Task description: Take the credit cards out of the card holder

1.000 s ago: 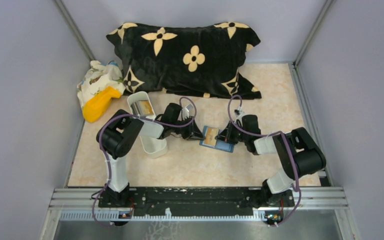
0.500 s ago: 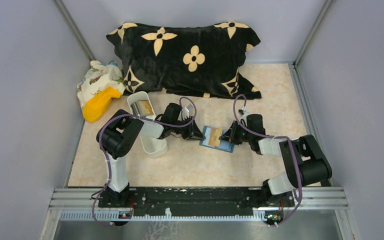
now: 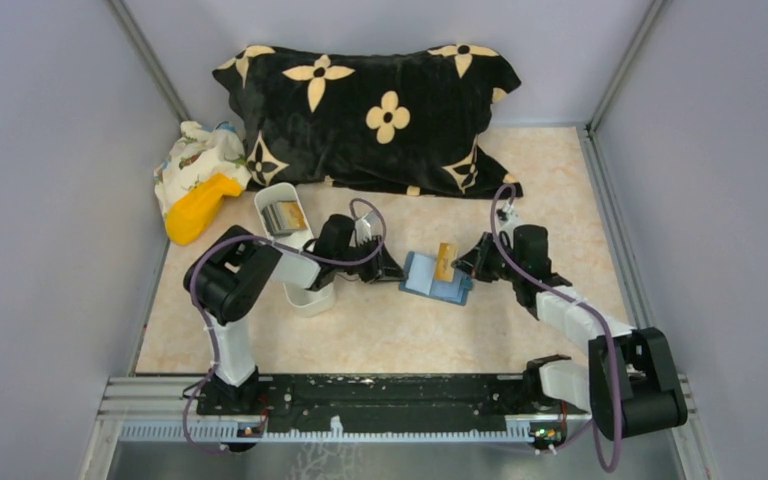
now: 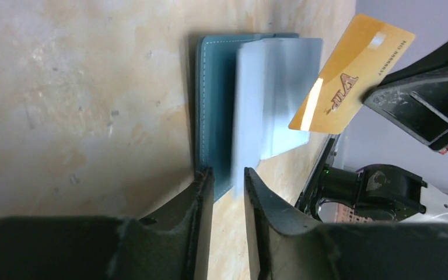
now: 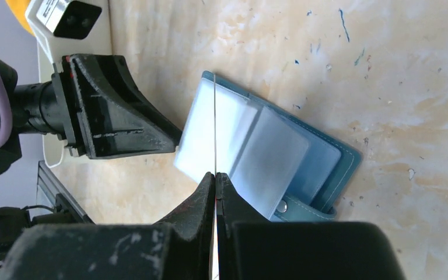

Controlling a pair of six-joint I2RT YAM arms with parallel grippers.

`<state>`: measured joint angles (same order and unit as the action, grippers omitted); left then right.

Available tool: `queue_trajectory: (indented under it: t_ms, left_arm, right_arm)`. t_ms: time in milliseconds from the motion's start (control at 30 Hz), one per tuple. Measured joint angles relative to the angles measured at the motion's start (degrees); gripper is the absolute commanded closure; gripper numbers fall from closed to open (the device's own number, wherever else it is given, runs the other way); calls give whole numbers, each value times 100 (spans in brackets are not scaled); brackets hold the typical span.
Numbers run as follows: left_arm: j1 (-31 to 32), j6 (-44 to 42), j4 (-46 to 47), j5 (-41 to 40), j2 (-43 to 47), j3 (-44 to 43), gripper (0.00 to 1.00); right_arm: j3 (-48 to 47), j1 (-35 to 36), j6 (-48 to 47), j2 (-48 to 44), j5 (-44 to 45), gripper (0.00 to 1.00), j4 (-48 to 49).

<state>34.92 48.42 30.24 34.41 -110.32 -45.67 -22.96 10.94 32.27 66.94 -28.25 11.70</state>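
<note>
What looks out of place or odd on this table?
Only the tan card: it hangs tilted in the air over the open card holder, pinched by the right fingers. The holder's clear sleeves stand fanned up. Nothing looks spilled or damaged.

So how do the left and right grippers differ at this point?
The left gripper has its jaws partly apart, clamped around an edge of the card holder. The right gripper is pinched fully shut on a tan credit card. The left gripper sits low against the table. The right gripper holds its card tilted up over the open holder. Both have something in their jaws.
</note>
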Motion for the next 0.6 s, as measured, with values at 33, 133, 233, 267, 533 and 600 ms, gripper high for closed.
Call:
queue_trajectory:
  t_ms: [33,133,233,267,533,600]
  left_arm:
    - [-2,9,184,-20,85,142,59]
    - [-4,168,1215,-48,424,791,53]
    - [-9,306,2015,11,684,1097,55]
    - [-9,339,2277,50,726,1115,55]
    - [-9,994,4269,409,446,1154,56]
    - [-9,1217,4710,503,201,1152,55]
  right_arm:
    - [-11,-17,-13,-61,-37,100,-33]
    - [-74,-26,-4,-153,-232,100,-44]
    - [-85,-26,31,-188,-625,100,162]
    - [-85,-26,44,-186,-780,100,232]
    - [-83,-26,208,-186,-1665,100,686]
    - [-83,-26,258,-186,-1794,100,778]
